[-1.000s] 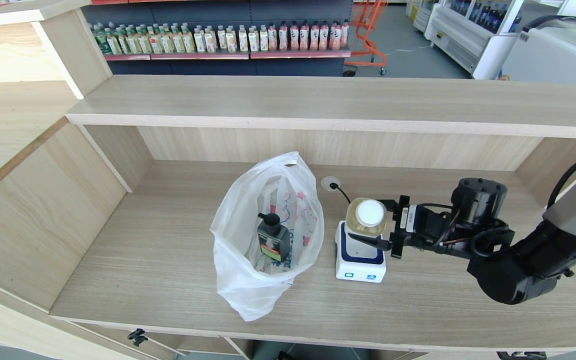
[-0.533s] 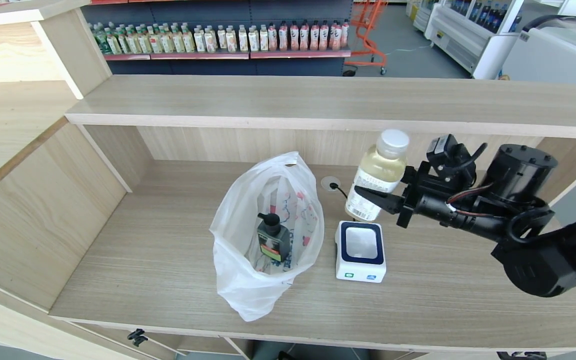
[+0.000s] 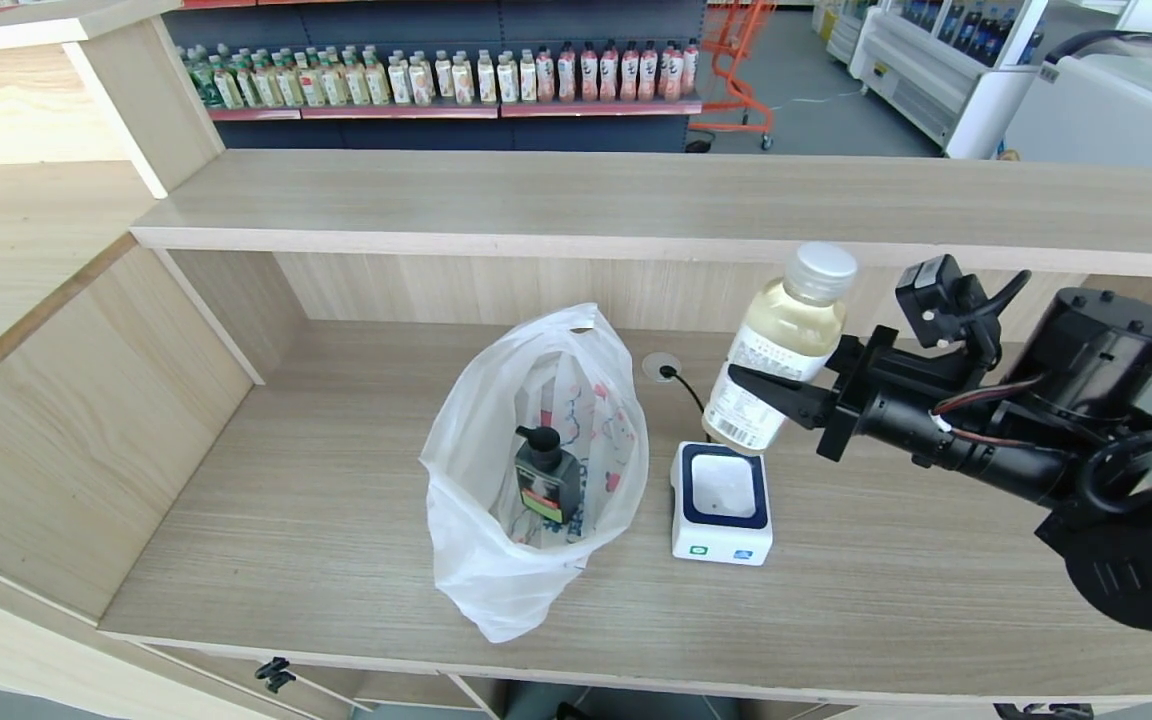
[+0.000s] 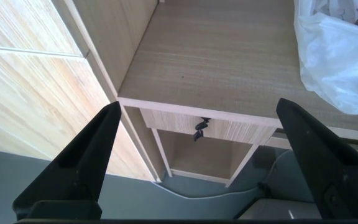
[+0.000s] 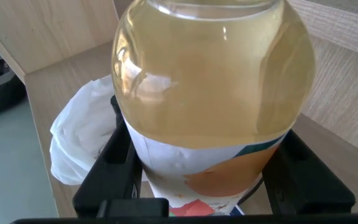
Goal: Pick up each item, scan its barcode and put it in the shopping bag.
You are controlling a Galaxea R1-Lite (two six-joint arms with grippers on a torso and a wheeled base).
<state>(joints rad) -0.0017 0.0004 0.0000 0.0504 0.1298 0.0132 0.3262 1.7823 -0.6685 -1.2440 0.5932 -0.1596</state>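
Right gripper, clamped on the pale-yellow, white-capped plastic bottle, has lifted it off the white-and-blue scanner; bagging likely next.

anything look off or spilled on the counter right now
Nothing stands out. The drink bottle is tilted, but it is clamped in the right tool above the scanner, cap on, no spill on the counter. The shopping bag stands open with a pump bottle inside.

Right arm: matte black, tubular.
Joint housing: black cylinder, 3 o'clock, screw-ringed cap.
Cables: red, white, black.
Left fingers: black wedges.
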